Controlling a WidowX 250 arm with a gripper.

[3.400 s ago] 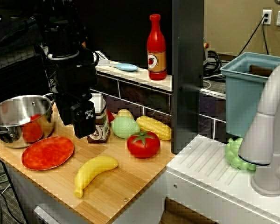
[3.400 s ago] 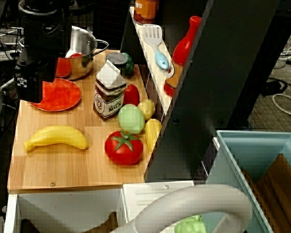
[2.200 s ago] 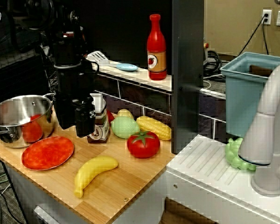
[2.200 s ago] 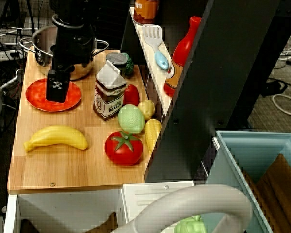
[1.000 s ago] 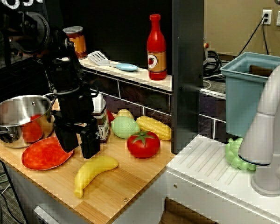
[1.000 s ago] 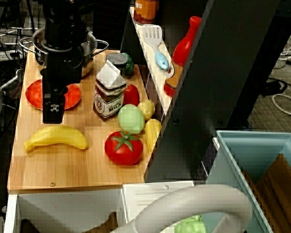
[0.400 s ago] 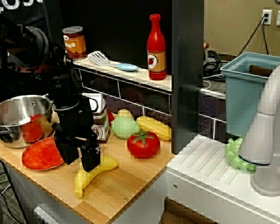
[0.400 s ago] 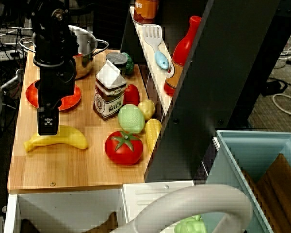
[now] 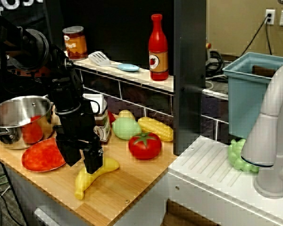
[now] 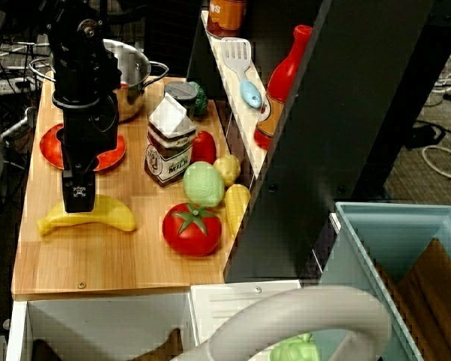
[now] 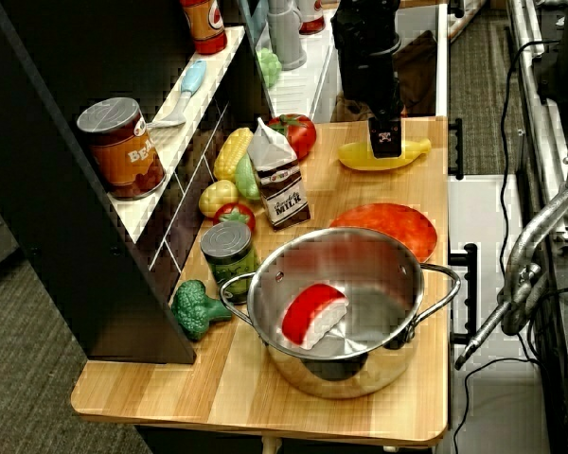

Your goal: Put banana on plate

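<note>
The wooden tabletop [image 9: 132, 181] carries everything, and the steel pot [image 11: 346, 312] serves as the landmark at its far-left end. Inside the pot lies a red-and-white toy piece [image 11: 312, 314], out of the way of the task. Just in front of the pot, nearly touching its wall, sits the flat red-orange plate [image 10: 109, 154], bare on top and so ready to receive the fruit. The black arm [image 9: 68, 106] leans out from above the pot and reaches down past the plate, because its target lies on the plate's far side from the pot. That target, the banana [image 10: 105, 216], rests flat on the tabletop, not yet on the plate and not yet lifted. The hand [image 9: 82, 160] is spread, one finger on each side of the banana's middle, low enough that a squeeze looks like the next move; whether the fingers already touch the fruit cannot be told. A milk carton [image 10: 167, 147] and a tomato [image 10: 190, 229] stand further from the pot, clear of the short path to the plate.
</note>
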